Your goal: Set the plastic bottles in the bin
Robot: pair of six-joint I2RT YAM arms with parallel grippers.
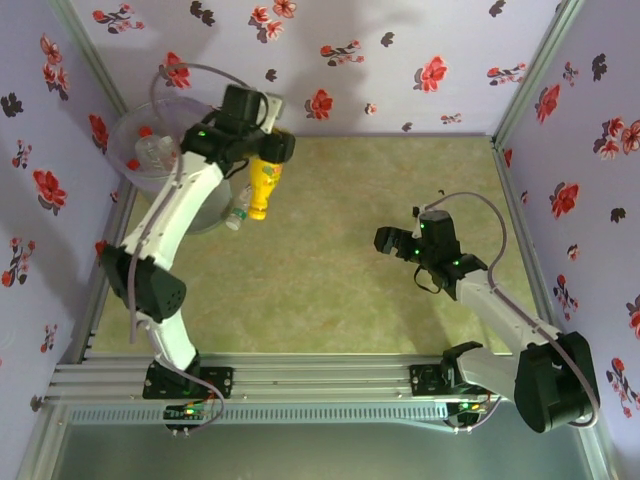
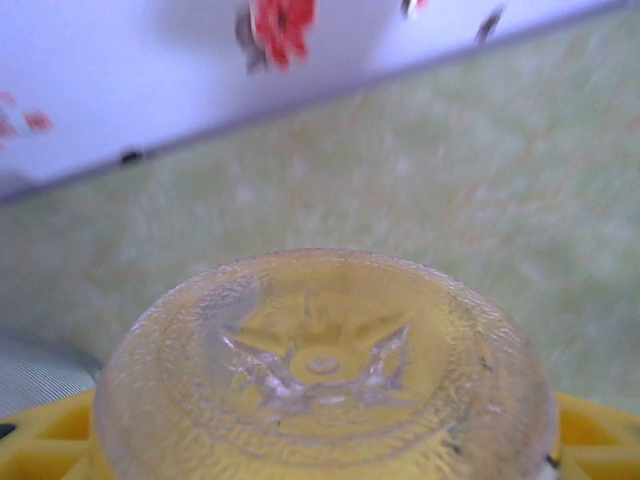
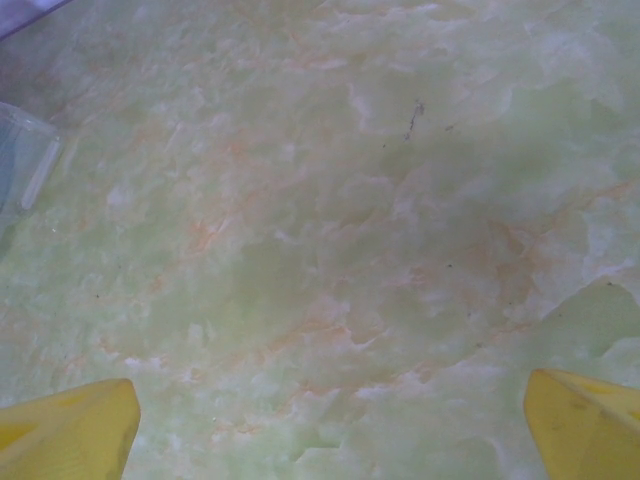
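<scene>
Your left gripper (image 1: 267,152) sits at about 11 o'clock above the table (image 1: 330,300), just off the 3 o'clock side of the bin (image 1: 124,131). Its jaws are pinching the yellow bottle (image 1: 264,188). From above, the bottle runs from the jaws toward 6 o'clock, with its narrow end pointing at you. In your left wrist view the bottle's ribbed, round base (image 2: 325,365) takes up the lower half of the picture. One yellow finger (image 2: 35,450) shows at each bottom corner (the bottle spans the whole gap between them). The bottle hangs clear of the table.

The bin stands at 10 o'clock in the far left corner, against the flowered wall (image 1: 400,60). At least one clear bottle (image 1: 152,150) lies inside it, with bits of red showing through the plastic. Another small clear bottle (image 1: 237,212) lies on the table at the bin's 4 o'clock side, right against its wall and just beside the yellow one.

Your right gripper (image 1: 393,243) hovers at 3 o'clock of the table's middle, well apart from the bottles. Its jaws are spread wide. In the right wrist view its yellow fingertips (image 3: 70,430) sit in opposite bottom corners, with bare green table between them.
</scene>
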